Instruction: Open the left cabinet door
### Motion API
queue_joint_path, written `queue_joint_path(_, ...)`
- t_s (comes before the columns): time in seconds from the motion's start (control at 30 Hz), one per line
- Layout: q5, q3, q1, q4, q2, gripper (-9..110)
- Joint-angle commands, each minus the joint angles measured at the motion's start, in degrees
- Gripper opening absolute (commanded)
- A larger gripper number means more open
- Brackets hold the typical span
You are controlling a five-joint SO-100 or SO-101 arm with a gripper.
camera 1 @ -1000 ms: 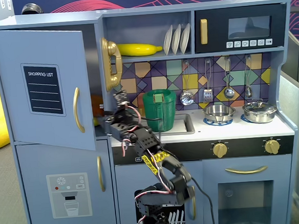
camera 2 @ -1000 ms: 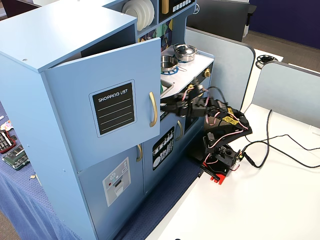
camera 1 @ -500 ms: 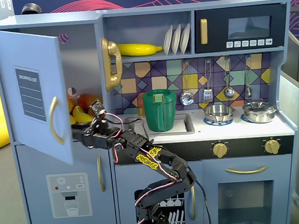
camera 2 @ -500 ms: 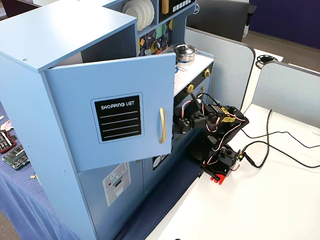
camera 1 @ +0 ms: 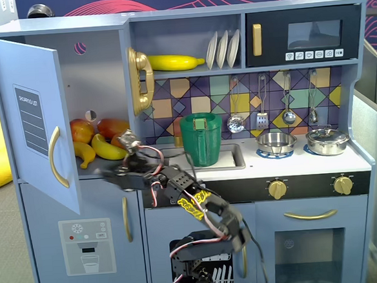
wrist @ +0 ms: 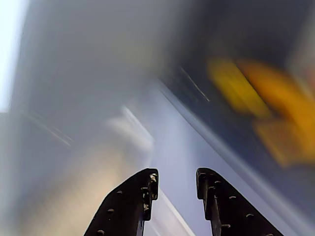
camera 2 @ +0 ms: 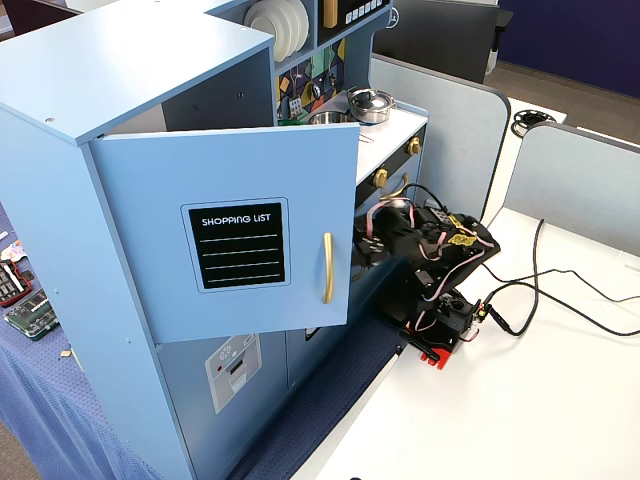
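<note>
End effector (wrist: 175,184) parted, empty; left cabinet door (camera 1: 37,120) swung open, gold handle (camera 1: 55,157).

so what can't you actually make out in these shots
- Wrist view: heavy motion blur; the yellow-orange shapes are unidentifiable, and only the gripper fingers are sharp, apart with nothing between them.
- A fixed view: the left cabinet door hides the cabinet interior and the gripper tip.
- A fixed view: the door is seen at an angle, so its chalkboard text is too small to read; the arm's base is cut off by the bottom edge.
</note>
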Motion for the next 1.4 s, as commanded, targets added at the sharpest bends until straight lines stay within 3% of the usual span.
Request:
queue_joint_path(0.0, 3.60, 5.89, 21.09, 17.23, 6.59, 0)
queue_joint_path(0.17, 8.96, 17.75, 35.95, 29.62, 14.06, 0)
queue_joint_path(0.37, 14.85, 31.20, 46.14, 32.61, 19.25, 0)
queue_joint_path(0.57, 19.86, 42.54, 48.43, 34.10, 25.66, 0)
queue_joint_path(0.87, 23.73, 44.38, 51.15, 43.77, 26.28, 0)
queue_joint_path(1.37, 17.58, 44.38, 54.32, 51.77, 26.37, 1)
